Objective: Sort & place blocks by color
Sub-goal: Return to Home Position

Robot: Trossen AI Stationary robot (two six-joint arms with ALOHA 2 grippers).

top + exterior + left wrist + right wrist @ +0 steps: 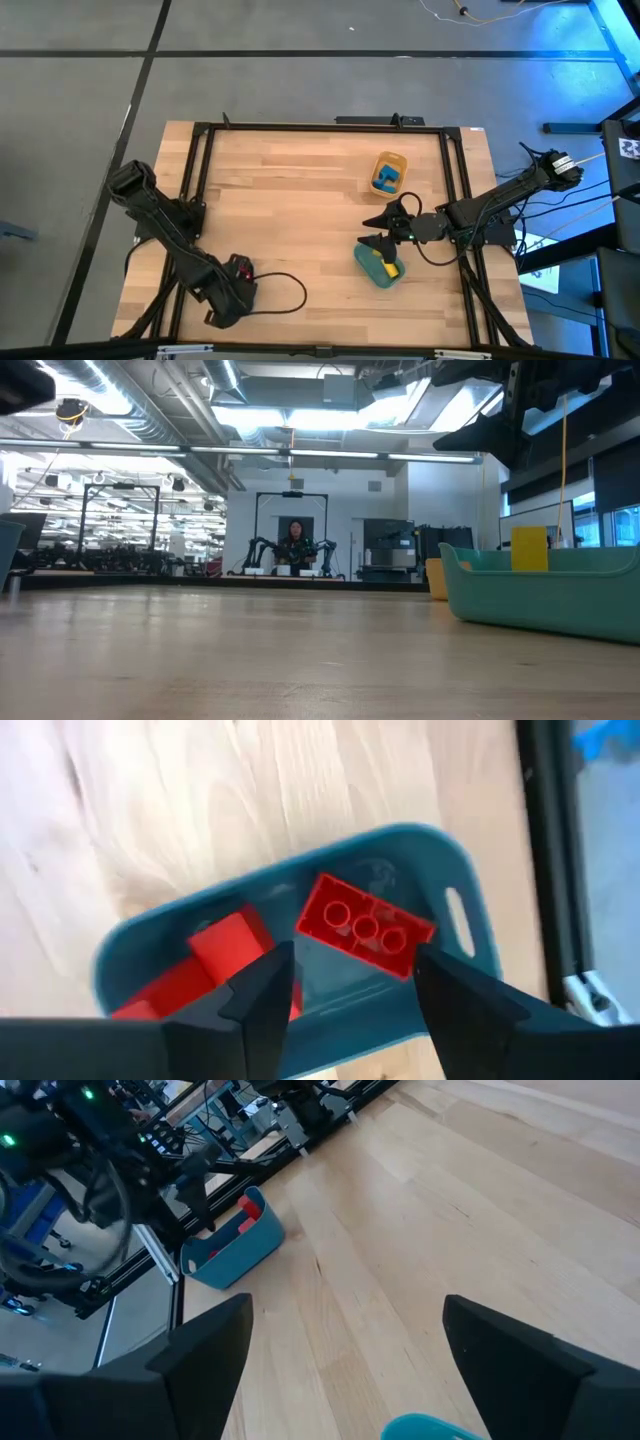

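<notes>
High view, clock directions from the tabletop (290, 190) centre.

**Containers.** At 8 o'clock sits a slate-blue bin (400, 845). It holds red blocks (365, 925): one studded brick lies flat, and at least two more lie beside it. My left end effector (352, 965) hangs directly over this bin, fingers about half open and holding nothing. At 1 o'clock a yellow tray (390, 157) holds blue blocks (388, 178). At 4 o'clock a teal tray (368, 258) holds yellow blocks (390, 268). My right end effector (378, 232) hovers at its 12 o'clock rim, spread wide and also empty.

**Hidden or unclear.**
- From above, my left arm covers nearly all of the slate-blue bin.
- My own fingers cut off the red blocks at the bin's near side, so I cannot count them exactly.
- The low view crops the teal tray at the frame edge, with one yellow block rising above its rim.
- A person (296, 545) stands far beyond the tabletop.
</notes>
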